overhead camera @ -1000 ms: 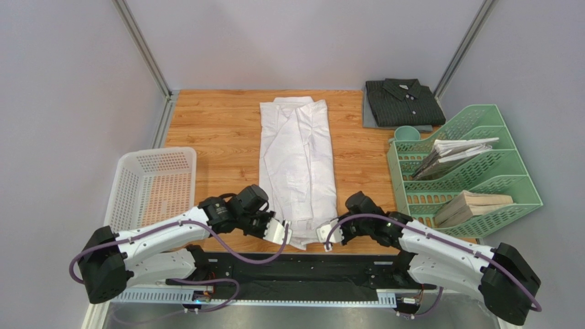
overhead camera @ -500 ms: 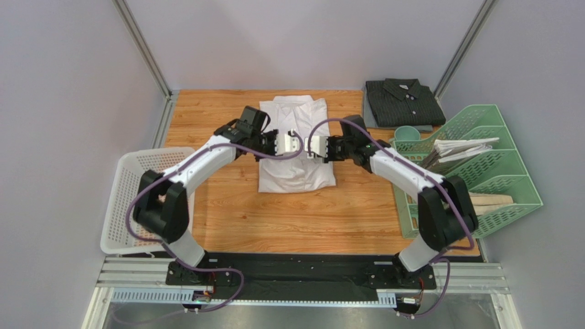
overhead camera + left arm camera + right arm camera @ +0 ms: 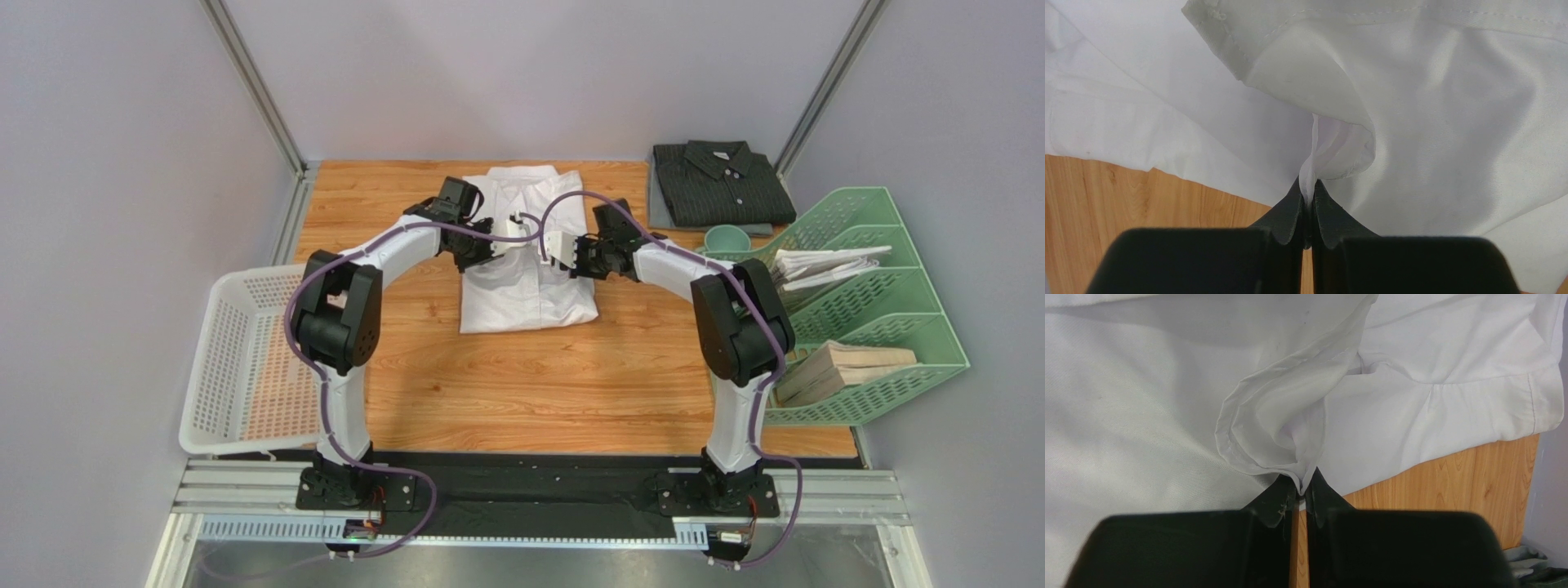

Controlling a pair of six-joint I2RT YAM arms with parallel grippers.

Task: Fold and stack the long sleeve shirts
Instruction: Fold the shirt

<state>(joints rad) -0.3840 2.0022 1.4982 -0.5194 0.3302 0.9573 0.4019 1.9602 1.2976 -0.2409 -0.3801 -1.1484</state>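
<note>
The white shirt [image 3: 528,276] lies folded in half at the back middle of the table, collar at the far edge. My left gripper [image 3: 491,241] is shut on a pinch of its hem [image 3: 1310,174] over the shirt's left side. My right gripper [image 3: 562,249] is shut on a pinch of the hem [image 3: 1303,471] over the shirt's right side. Both hold the folded-over cloth just above the shirt's upper half. The dark striped shirt [image 3: 718,183] lies folded at the back right corner.
A white mesh basket [image 3: 252,355] stands at the left edge. A green tiered file tray [image 3: 846,300] with papers stands at the right. Bare wooden table [image 3: 528,392] lies in front of the white shirt.
Both grippers carried the white shirt's near hem from the front edge to the back, folding it in half. Over the last half second they moved further back and lower.
</note>
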